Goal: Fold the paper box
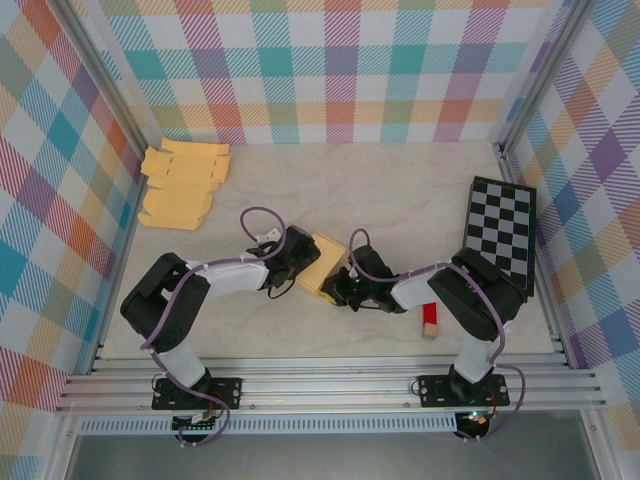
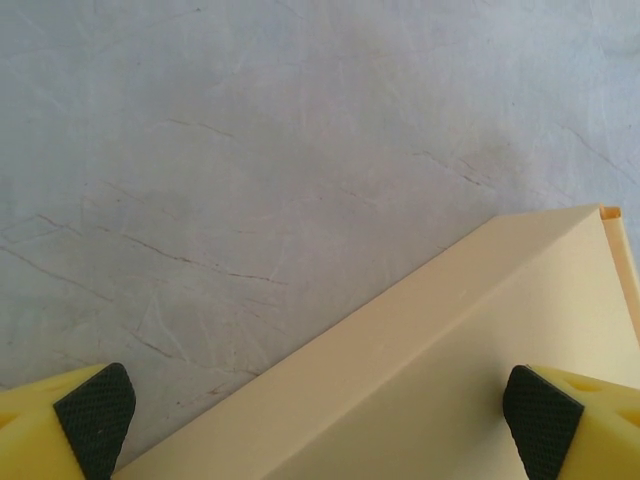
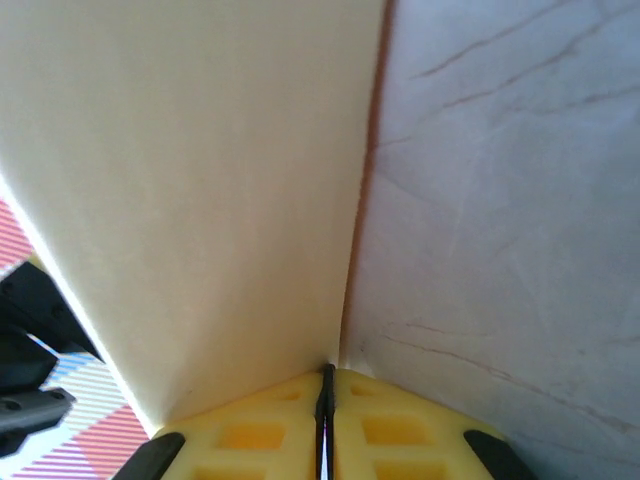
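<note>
Surroundings: plaid walls (image 1: 340,70) in pastel checks on three sides, metal framing at the corners.
Desk (image 1: 400,190): pale, marbled with fine dark veins.
Paper box (image 1: 322,262): cream-yellow, near the middle of the desk, right between the two end effectors; partly folded, with a long straight crease across one panel in the left wrist view.
Left end effector (image 1: 297,252): at the box's left side, spread wide; black pads (image 2: 95,415) far apart with the box panel lying between them; contact with the panel unclear.
Right end effector (image 3: 326,385): at the box's near right corner, yellow fingers pressed together on the thin edge of a box panel, which runs straight into the seam between them.
Stack of flat blanks (image 1: 183,185): same yellow, far left corner, well apart from the box.
Checkerboard (image 1: 500,235): black and white, along the right edge.
Block (image 1: 430,322): small, red and tan, near the front edge beside the right arm.
</note>
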{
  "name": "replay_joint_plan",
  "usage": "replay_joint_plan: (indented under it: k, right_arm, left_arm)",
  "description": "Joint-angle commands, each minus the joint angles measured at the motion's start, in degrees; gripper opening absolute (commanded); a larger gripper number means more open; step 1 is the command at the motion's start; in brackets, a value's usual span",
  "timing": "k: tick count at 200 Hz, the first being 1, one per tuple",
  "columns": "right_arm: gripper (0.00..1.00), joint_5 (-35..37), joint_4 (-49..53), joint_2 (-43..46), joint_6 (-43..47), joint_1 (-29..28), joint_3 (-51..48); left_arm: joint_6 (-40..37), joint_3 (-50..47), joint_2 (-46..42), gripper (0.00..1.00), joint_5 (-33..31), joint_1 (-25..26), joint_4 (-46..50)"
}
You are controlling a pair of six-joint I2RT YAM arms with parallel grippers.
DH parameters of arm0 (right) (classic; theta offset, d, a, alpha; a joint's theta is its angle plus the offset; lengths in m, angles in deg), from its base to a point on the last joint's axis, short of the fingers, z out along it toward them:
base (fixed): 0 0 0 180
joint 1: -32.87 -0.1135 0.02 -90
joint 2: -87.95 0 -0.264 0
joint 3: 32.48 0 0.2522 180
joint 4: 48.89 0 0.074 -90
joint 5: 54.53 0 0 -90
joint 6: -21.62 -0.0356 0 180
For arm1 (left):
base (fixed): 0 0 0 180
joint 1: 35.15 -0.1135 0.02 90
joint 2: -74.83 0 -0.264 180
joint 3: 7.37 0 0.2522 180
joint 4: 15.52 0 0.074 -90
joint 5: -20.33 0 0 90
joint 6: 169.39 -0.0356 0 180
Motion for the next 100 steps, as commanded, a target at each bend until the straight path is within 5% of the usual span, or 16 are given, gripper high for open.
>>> replay_joint_plan:
  k: [1, 27, 60, 100]
  right_arm:
    - [0.12, 3.10, -12.64, -1.50, -6.74, -1.97, 2.80]
    - [0.12, 5.87, -12.07, 0.63, -7.18, -3.36, 2.27]
    - [0.12, 8.46, 9.32, 7.61, 2.70, -2.95, 2.24]
    - [0.14, 7.80, 22.12, 12.70, 12.31, 2.60, -0.96]
  left_arm:
    - [10.39, -1.14, 4.13, 0.97, 20.32, 8.79, 2.32]
    - [10.08, 1.46, 4.58, 0.97, 19.71, 9.02, 3.80]
    - [4.31, 3.36, 3.87, 0.98, 16.85, 6.07, 9.48]
    - [-6.76, 7.36, 2.61, 0.99, 15.04, -0.46, 17.47]
